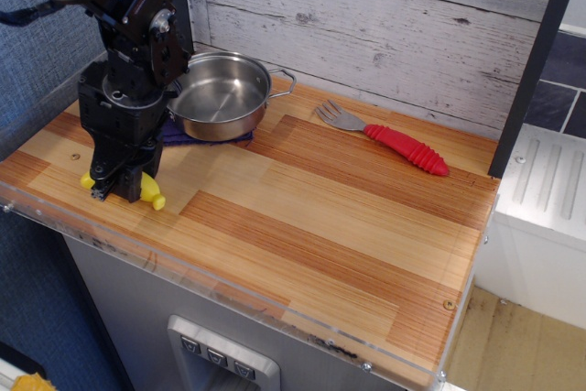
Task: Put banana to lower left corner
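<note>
The banana (149, 195) is small, bright yellow and curved. Its two ends stick out on either side of my gripper (117, 186), at the left front part of the striped wood tabletop (302, 217). The black gripper comes down from above and is shut on the banana's middle, which it hides. The banana is at or just above the table surface; I cannot tell whether it touches. The lower left corner (23, 191), with its clear acrylic edge strip, lies a short way left of the banana.
A steel pot (218, 94) stands on a dark purple cloth (174, 132) behind the gripper. A fork with a red handle (403, 147) lies at the back right. A dark post (536, 61) rises at the right edge. A whitewashed plank wall (385, 25) is behind.
</note>
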Robot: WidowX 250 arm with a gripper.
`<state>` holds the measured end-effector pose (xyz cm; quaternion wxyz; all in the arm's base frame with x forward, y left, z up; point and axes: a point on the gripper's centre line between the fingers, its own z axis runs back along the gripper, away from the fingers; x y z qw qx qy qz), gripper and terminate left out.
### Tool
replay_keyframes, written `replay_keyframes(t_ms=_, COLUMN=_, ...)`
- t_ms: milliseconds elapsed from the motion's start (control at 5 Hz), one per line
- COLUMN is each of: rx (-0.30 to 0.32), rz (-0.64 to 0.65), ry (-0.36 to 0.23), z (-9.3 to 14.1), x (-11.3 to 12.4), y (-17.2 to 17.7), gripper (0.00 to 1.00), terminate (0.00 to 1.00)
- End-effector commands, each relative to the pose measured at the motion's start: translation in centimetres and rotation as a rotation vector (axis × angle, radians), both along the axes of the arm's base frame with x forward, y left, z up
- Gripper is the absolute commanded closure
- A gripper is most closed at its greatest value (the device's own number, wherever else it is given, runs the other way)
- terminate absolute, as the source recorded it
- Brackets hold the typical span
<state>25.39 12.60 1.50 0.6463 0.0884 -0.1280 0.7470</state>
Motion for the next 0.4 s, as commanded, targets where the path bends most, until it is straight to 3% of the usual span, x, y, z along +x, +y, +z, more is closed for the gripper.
replay_keyframes(t_ms=0, rx=0.023, rz=0.1, ry=0.007, z=1.21, x=0.0, y=2.11, gripper=0.0, terminate=0.0)
replay_keyframes(t_ms=200, rx=0.033, rz=0.117, ry=-0.008, z=1.59, x=0.03, y=2.06, gripper=0.0, terminate=0.0)
